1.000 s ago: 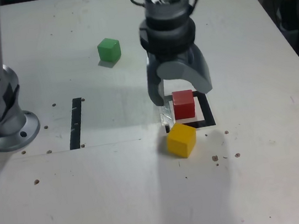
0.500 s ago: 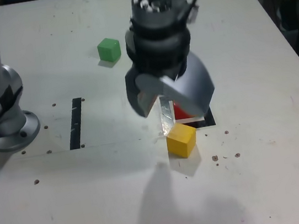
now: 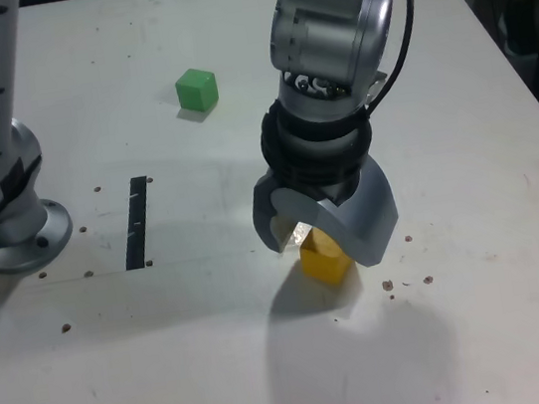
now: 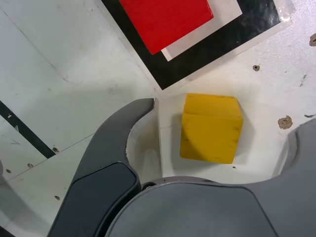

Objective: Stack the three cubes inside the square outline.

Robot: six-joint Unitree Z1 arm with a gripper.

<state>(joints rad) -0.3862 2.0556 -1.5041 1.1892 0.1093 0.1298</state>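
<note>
So the big change: the arm has swung off the square outline (image 4: 207, 59) and come nearer the camera, and the gripper (image 3: 326, 229) now hangs right over the yellow cube (image 3: 326, 257). A second ago it was straddling the red cube (image 4: 165, 19) inside the outline; now, in the wrist view, red sits on its own in the white centre, nothing touching it. I read that as step one done, and step two, yellow, just starting.

The gripper's jaws stand well apart, one on either side of the yellow cube, with clear gaps on both sides in the wrist view, so nothing is gripped yet. Yellow sits on the worktop (image 3: 174, 376) just outside the near corner of the outline, a bit skewed compared with the tape. The gripper probably still has to drop and square up before closing. In the exterior view, the arm hides the red cube and the outline completely.

The green cube (image 3: 196, 89) hasn't budged, well apart at the far left.

The worktop is matte white, scuffed, dotted with little holes and specks. A straight black tape strip (image 3: 138, 222) lies on the left, near the arm's grey base (image 3: 7, 224). The room around it is just dark, with blurry stuff at the far right I can't make out.
</note>
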